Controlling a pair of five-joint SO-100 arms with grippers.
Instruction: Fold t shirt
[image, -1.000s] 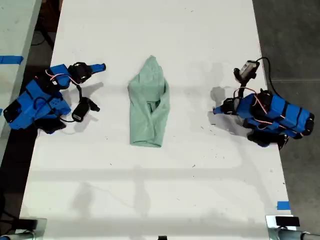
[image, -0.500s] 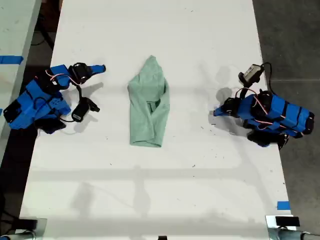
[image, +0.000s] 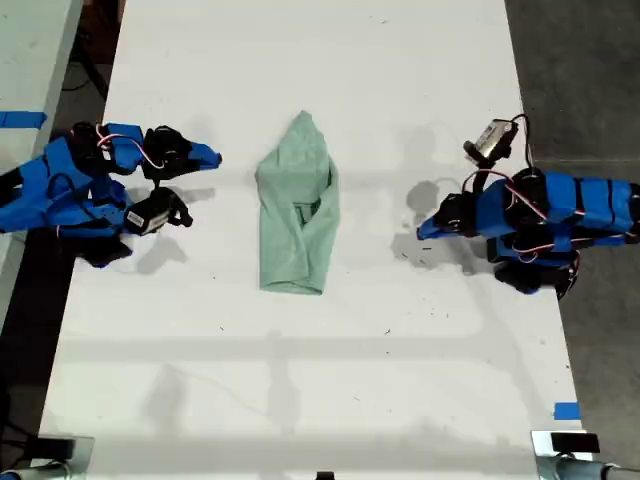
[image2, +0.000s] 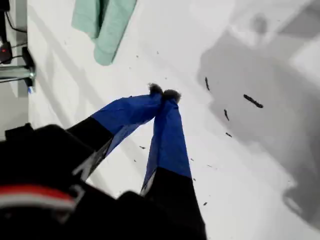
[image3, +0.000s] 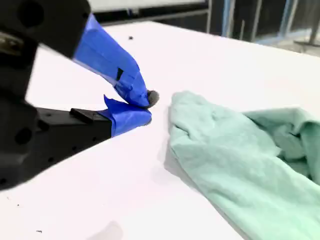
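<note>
The t shirt (image: 297, 215) is a pale mint-green bundle, folded lengthwise and wrinkled, lying mid-table in the exterior view. My first gripper (image: 422, 230) is at the exterior view's right, shut and empty, well apart from the shirt. The first wrist view shows its blue fingertips (image2: 164, 93) touching over bare table, with the t shirt (image2: 102, 22) far off. My second gripper (image: 212, 157) is at the exterior view's left, shut and empty, a short gap from the shirt's narrow end. In the second wrist view its tips (image3: 147, 107) sit just beside the t shirt (image3: 240, 160).
The white table (image: 320, 380) carries small black specks (image2: 252, 101) near my first gripper. A blue tape mark (image: 566, 410) sits at the table edge on the exterior view's lower right. A second table (image: 30, 60) stands at the exterior view's left.
Both arms have stretched out toward the shirt. My second gripper moved toward it from the exterior view's left, and my first gripper edged in from the right. The shirt has not moved.
</note>
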